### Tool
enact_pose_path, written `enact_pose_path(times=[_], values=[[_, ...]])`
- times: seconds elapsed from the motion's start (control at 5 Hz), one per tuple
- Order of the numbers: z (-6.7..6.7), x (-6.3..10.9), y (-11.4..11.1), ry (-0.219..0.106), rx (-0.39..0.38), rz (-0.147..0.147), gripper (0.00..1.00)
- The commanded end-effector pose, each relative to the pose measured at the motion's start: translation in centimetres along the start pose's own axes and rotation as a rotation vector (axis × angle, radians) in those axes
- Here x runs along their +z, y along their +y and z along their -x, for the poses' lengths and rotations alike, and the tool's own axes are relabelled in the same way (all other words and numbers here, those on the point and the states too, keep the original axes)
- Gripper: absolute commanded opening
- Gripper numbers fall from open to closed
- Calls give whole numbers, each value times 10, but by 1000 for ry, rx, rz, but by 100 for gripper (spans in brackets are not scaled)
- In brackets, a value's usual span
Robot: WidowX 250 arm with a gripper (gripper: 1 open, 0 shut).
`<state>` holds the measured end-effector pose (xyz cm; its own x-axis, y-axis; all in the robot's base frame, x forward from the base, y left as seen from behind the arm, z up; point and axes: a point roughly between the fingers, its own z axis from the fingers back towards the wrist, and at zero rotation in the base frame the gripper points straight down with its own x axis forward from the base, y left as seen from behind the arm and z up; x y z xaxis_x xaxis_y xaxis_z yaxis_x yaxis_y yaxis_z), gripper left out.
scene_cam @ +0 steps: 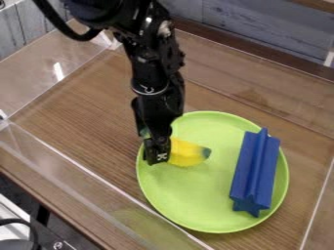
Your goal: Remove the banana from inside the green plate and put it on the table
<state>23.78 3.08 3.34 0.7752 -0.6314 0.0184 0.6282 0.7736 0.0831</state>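
In the one camera view, the banana (190,153) lies inside the green plate (196,205), left of centre, and looks light, rigid and slick, best pinched across its thick middle. The gripper (158,153) is closing on its left end. A blue ridged block (255,172) shares the plate.

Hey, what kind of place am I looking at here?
Probably a robot test bench, not a kitchen: a wood-grain table fenced by clear plastic walls, a black robot arm over it, and a toy banana on a green plate.
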Motion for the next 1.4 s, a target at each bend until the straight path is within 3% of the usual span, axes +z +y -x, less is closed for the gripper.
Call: enact_pose_path(times=[0.0,0.4,0.6,1.2], values=[[-8,-1,5,-19,-9,-19,100],[-11,-10,6,-18,-9,-15,100],[-10,-12,7,-16,-8,-14,0],[1,-4,16,0,24,-12,0]])
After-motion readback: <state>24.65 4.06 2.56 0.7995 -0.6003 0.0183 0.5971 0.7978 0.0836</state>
